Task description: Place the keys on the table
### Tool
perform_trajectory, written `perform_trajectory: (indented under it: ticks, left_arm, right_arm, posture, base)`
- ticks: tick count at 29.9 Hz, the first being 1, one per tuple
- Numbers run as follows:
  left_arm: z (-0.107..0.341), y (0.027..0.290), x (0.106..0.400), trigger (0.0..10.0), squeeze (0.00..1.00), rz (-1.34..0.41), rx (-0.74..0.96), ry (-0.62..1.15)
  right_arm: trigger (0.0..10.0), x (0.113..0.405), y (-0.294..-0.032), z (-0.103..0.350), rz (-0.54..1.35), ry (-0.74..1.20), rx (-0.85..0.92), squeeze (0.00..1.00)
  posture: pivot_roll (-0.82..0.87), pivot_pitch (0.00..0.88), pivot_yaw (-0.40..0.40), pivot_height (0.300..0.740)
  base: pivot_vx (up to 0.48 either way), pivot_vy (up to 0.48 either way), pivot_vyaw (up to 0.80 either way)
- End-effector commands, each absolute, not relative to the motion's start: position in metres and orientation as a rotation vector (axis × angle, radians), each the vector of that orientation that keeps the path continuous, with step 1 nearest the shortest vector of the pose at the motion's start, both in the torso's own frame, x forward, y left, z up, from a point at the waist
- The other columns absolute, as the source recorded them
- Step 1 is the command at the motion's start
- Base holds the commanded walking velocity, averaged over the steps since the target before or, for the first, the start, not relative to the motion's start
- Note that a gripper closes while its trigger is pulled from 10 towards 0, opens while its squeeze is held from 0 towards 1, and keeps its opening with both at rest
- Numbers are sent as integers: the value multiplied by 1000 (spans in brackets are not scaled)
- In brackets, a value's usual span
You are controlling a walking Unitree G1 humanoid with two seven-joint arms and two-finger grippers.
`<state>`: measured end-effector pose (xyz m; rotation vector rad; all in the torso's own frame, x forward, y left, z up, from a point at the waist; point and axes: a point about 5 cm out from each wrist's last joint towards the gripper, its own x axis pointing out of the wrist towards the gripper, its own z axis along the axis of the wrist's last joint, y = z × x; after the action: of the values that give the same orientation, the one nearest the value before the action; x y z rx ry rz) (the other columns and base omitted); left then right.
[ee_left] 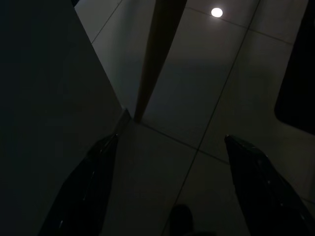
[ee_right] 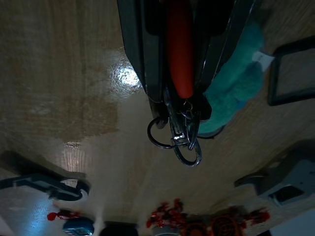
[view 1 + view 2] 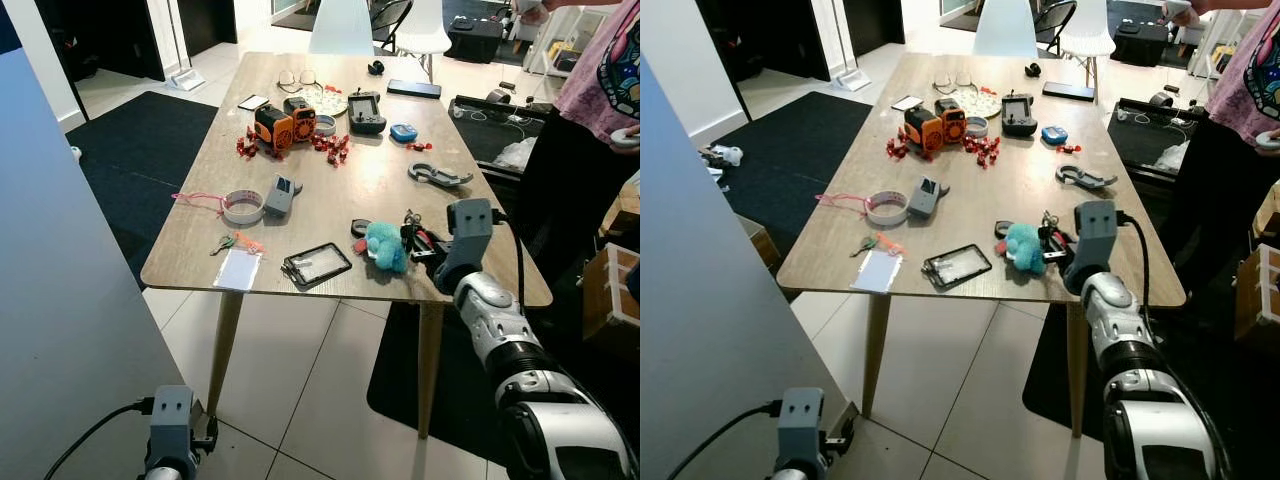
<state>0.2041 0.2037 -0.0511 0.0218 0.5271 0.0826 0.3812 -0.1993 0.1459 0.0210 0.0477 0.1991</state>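
Keys (image 2: 179, 132) hanging from the right end effector (image 3: 428, 247), fingers clamping them just above the bench (image 3: 340, 190) for release

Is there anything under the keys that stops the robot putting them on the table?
Nothing visible blocks them. The right gripper holds the keys just above bare wood of the table. The teal fluffy toy lies close beside them, not underneath.

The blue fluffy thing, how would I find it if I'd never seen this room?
Go to the wooden table and its near edge, by the right gripper holding the keys. The teal fluffy pom-pom lies there, the one soft furry thing among hard gadgets.
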Motion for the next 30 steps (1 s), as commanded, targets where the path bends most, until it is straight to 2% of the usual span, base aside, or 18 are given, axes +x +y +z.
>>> perform_trajectory:
  ticks: [1,6,10,11,13,14,16,18,20,24,30]
  left_arm:
    - [-55,206,198,10000,0,74,39,555]
    - [-56,206,197,10000,0,74,39,561]
    - [-57,205,197,10000,0,71,38,568]
    - [-57,205,197,10000,0,69,37,571]
    - [-57,205,197,10000,0,69,37,571]
    - [-58,204,197,10000,0,67,37,574]
    - [-58,204,197,10000,0,67,37,574]
    - [-58,203,198,10000,0,63,38,578]
    - [-58,203,198,10000,0,63,38,579]
    - [-59,203,197,10000,0,65,39,581]
    - [-59,203,197,10000,0,56,34,578]
  right_arm:
    - [10000,381,-199,145,202,47,27,0]
    - [10000,380,-197,146,219,45,32,0]
    - [10000,377,-179,142,336,47,52,0]
    - [10000,374,-167,139,410,52,57,0]
    - [10000,374,-167,139,410,52,57,0]
    - [10000,370,-156,135,477,58,57,0]
    - [10000,370,-156,135,477,58,57,0]
    - [10000,365,-139,128,541,70,56,0]
    - [10000,364,-136,128,551,70,58,0]
    - [10000,368,-138,139,543,24,82,0]
    - [10000,374,-159,159,450,-78,130,0]
  posture:
    - [42,80,-11,740]
    - [39,80,-10,740]
    - [36,80,-9,740]
    - [35,81,-10,740]
    - [35,81,-10,740]
    - [35,81,-9,740]
    - [35,81,-9,740]
    - [36,82,-10,740]
    - [36,82,-9,740]
    - [37,81,-12,740]
    - [40,80,-15,740]
  base:
    - [0,0,0]
    - [0,0,0]
    - [0,0,0]
    - [0,0,0]
    - [0,0,0]
    - [0,0,0]
    - [0,0,0]
    - [0,0,0]
    - [0,0,0]
    - [0,0,0]
    - [0,0,0]
